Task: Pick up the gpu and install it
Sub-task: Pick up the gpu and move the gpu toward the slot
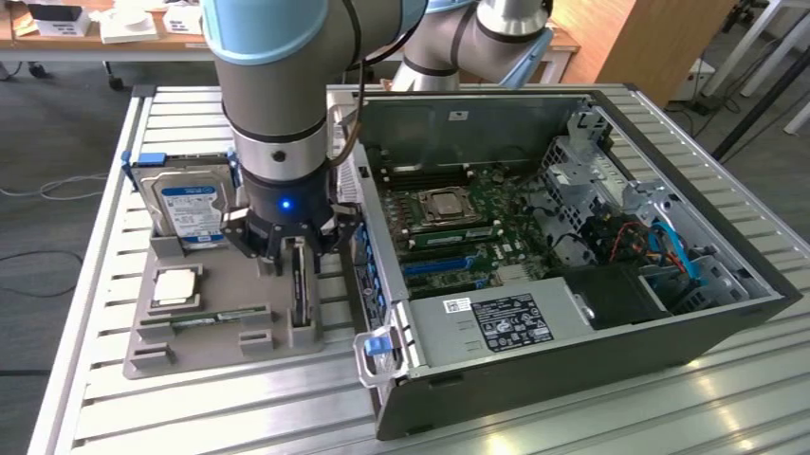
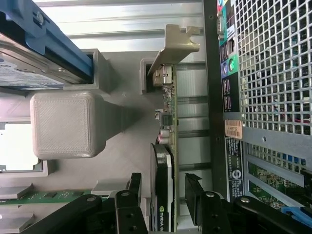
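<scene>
gripper [image 2: 163, 204]: fingers spread, one each side of the gpu [image 2: 165, 161], not touching.
gpu: upright on edge in gray tray [image 1: 209, 354], at tray edge beside computer case [image 1: 544, 379].

The grey tray [image 1: 190, 360] carries four parts, one of each kind: one gpu [image 1: 300, 289] on its edge along the tray's edge nearest the case, one hard drive [image 1: 190, 204] at a corner away from the case, one square processor [image 1: 174, 287] and one memory stick [image 1: 209, 320]. Beside the tray, the slatted table [image 1: 127, 417] bears one open computer case [image 1: 570, 379] with one motherboard [image 1: 481, 237] and one power supply [image 1: 500, 322]. One robot arm [image 1: 272, 95] with one gripper [image 1: 300, 258] is over the tray.
</scene>
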`<state>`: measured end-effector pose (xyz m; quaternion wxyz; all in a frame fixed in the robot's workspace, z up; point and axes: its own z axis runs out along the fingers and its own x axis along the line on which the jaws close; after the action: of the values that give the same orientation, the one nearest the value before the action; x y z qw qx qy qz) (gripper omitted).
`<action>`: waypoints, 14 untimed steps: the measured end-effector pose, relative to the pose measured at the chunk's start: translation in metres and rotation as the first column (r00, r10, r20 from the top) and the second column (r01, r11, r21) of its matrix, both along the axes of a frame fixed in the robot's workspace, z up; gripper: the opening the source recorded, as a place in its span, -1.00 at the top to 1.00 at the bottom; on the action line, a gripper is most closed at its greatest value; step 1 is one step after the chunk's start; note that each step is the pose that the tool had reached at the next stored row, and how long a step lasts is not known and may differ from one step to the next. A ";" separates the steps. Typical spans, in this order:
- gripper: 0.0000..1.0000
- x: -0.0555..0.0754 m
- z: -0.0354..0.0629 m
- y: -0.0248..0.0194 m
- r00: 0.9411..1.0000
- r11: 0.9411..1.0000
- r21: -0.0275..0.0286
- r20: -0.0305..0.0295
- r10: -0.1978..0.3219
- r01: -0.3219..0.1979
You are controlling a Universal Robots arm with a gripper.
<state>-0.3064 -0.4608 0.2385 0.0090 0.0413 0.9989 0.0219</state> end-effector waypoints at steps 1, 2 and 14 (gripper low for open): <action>0.02 0.000 -0.0001 0.0000 1.000 1.000 0.000 0.000 0.000 0.000; 0.02 0.000 -0.0001 0.0000 1.000 1.000 0.000 0.000 0.000 0.000; 0.02 -0.001 -0.0041 0.0000 1.000 1.000 0.000 0.000 0.000 0.000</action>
<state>-0.3070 -0.4608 0.2344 0.0090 0.0413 0.9989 0.0218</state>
